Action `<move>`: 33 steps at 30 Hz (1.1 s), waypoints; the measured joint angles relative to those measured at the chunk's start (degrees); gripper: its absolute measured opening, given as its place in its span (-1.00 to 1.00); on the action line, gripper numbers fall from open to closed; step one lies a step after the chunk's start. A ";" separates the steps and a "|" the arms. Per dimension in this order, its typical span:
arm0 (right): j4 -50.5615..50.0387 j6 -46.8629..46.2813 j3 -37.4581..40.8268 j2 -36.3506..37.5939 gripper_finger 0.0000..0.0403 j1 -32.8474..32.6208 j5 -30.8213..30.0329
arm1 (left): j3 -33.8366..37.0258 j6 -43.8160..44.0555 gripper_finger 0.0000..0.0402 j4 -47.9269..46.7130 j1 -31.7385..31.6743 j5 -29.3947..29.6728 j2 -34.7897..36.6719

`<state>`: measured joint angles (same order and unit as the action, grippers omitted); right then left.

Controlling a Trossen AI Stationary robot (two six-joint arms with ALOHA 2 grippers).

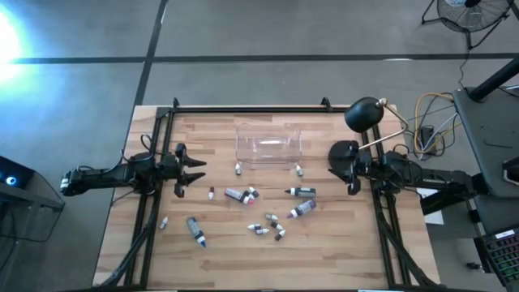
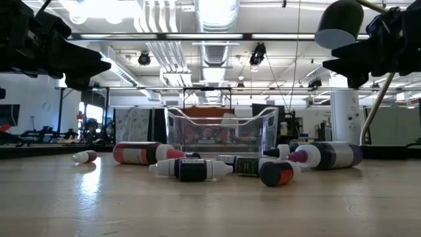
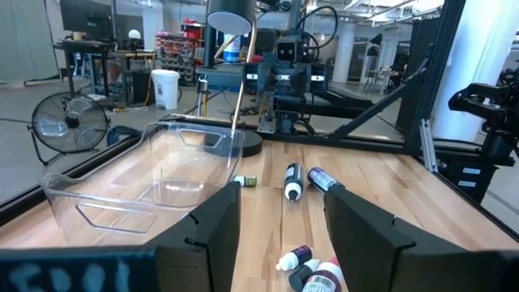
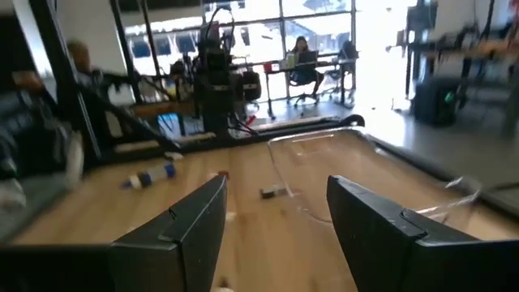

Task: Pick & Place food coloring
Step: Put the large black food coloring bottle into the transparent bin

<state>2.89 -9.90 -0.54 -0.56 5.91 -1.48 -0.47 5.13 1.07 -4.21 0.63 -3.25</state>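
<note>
Several small food coloring bottles and tubes lie on their sides on the wooden table, scattered from the left (image 1: 195,230) across the middle (image 1: 242,195) to the right (image 1: 302,209). They also show in the low view (image 2: 191,169). My left gripper (image 1: 197,172) hovers open over the table's left side, pointing toward the bottles; its fingers (image 3: 280,227) are empty. My right gripper (image 1: 336,170) hovers open over the right side, also empty (image 4: 276,227). Both are above the table in the low view, the left gripper (image 2: 72,59) and the right gripper (image 2: 355,62).
A clear plastic rectangular box (image 1: 268,144) stands behind the bottles toward the far edge. A black desk lamp (image 1: 365,113) stands at the far right, near my right arm. Black frame rails (image 1: 158,130) run along the table's edges. Cables (image 1: 430,113) lie off the table's right.
</note>
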 joint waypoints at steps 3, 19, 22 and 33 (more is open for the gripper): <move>3.12 -2.35 0.00 -0.02 0.03 0.00 -0.05 | 0.02 0.00 -0.23 0.21 0.00 0.06 0.00; 20.02 -37.72 0.00 0.00 0.03 0.00 -10.71 | 0.02 0.00 -0.23 0.34 0.00 -0.02 0.00; 20.07 -42.79 0.00 0.00 0.03 0.02 -11.01 | 0.02 0.00 -0.23 0.34 0.00 -0.05 -0.02; 20.97 -50.56 0.00 -0.27 0.03 0.00 -10.09 | 0.02 0.00 -0.23 0.37 0.00 -0.09 0.00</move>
<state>23.87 -60.46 -0.54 -0.83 5.91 -11.56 -0.45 5.13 1.44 -4.21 0.54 -3.25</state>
